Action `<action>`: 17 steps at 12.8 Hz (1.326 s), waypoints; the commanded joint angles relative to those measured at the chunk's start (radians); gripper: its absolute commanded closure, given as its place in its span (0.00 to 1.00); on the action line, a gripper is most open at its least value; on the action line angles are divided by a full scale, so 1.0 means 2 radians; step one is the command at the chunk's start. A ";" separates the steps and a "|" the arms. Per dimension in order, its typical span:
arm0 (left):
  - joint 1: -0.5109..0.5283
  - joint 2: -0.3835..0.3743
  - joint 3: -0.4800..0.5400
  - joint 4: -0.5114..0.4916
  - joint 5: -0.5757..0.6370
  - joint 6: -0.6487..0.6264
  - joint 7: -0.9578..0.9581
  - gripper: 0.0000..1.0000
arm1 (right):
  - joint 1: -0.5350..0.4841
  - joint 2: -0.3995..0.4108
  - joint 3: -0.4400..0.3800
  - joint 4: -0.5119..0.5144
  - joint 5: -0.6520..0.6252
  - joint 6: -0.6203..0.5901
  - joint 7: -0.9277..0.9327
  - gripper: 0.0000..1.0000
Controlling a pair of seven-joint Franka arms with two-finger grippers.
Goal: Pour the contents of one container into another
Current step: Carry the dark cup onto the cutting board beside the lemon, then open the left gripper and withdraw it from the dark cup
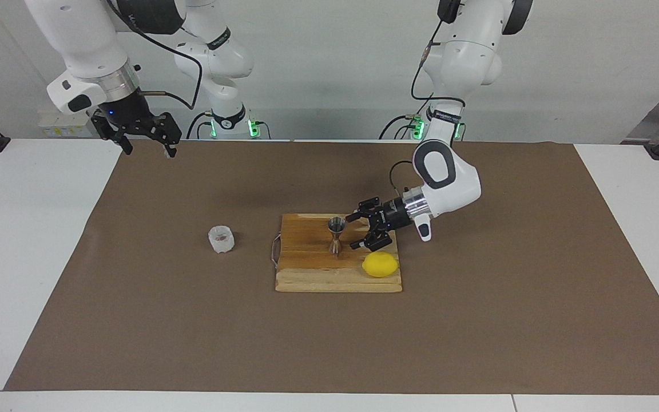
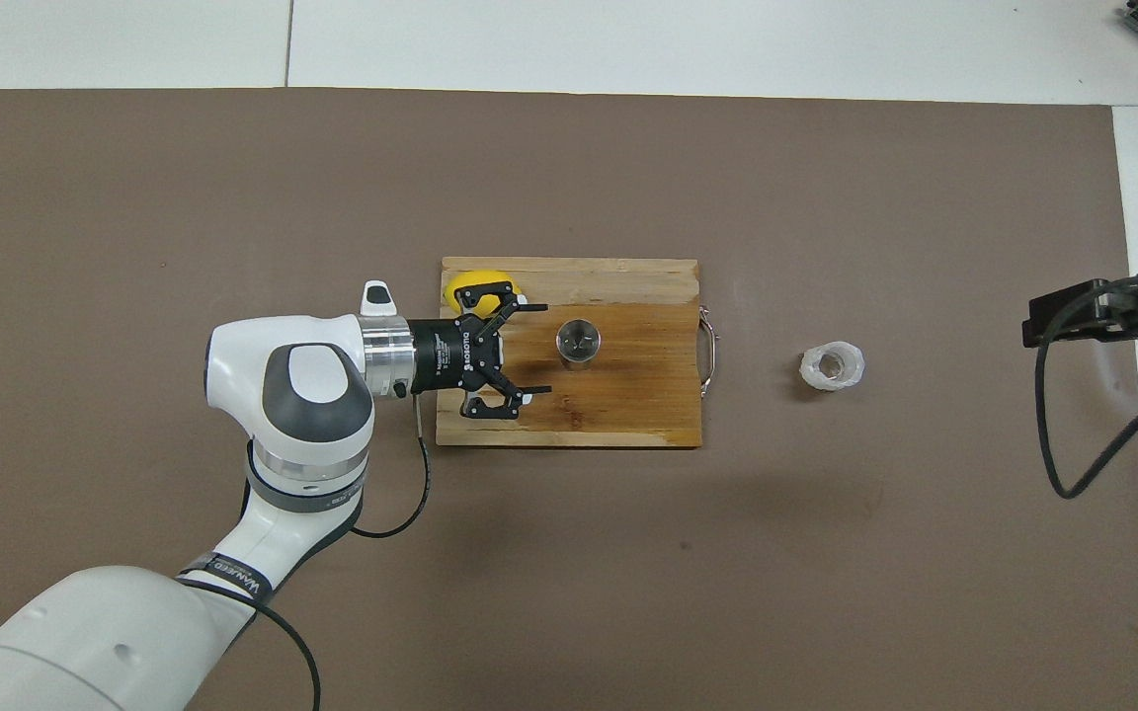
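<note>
The whitish crinkled plastic cup (image 1: 221,239) (image 2: 832,365) stands on the brown mat, beside the board toward the right arm's end, with something brownish inside. The steel jigger (image 1: 336,234) (image 2: 579,346) stands upright on the wooden board (image 1: 306,274) (image 2: 628,415). My left gripper (image 1: 351,232) (image 2: 545,349) is open, lying level just above the board, with its fingers pointing at the jigger and a small gap between them and it. My right gripper (image 1: 149,150) (image 2: 1073,316) is open and empty, and waits raised over the mat's edge at the right arm's end.
A yellow lemon (image 1: 380,264) (image 2: 475,284) lies on the board's corner, next to the left gripper and partly covered by it in the overhead view. The board has a metal handle (image 1: 274,252) (image 2: 709,351) on the side toward the cup.
</note>
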 commanded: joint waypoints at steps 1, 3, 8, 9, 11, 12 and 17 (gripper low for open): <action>0.002 -0.037 0.001 -0.013 0.107 0.006 0.000 0.00 | -0.006 -0.006 0.003 -0.006 0.009 0.000 0.007 0.00; 0.003 -0.056 0.001 -0.011 0.221 0.005 0.003 0.00 | -0.006 -0.006 0.003 -0.006 0.009 0.000 0.006 0.00; 0.066 -0.086 0.000 0.004 0.439 -0.051 0.063 0.00 | -0.006 -0.006 0.003 -0.006 0.009 0.000 0.006 0.00; 0.075 -0.087 0.001 0.012 0.475 -0.070 0.087 0.00 | -0.006 -0.006 0.003 -0.006 0.009 0.000 0.006 0.00; 0.099 -0.096 0.001 0.025 0.542 -0.108 0.147 0.00 | -0.006 -0.006 0.003 -0.006 0.009 0.000 0.006 0.00; 0.116 -0.102 0.001 0.034 0.562 -0.128 0.183 0.00 | -0.006 -0.006 0.003 -0.007 0.009 0.000 0.006 0.00; 0.168 -0.145 0.001 0.051 0.706 -0.150 0.325 0.00 | -0.006 -0.006 0.003 -0.006 0.009 0.000 0.007 0.00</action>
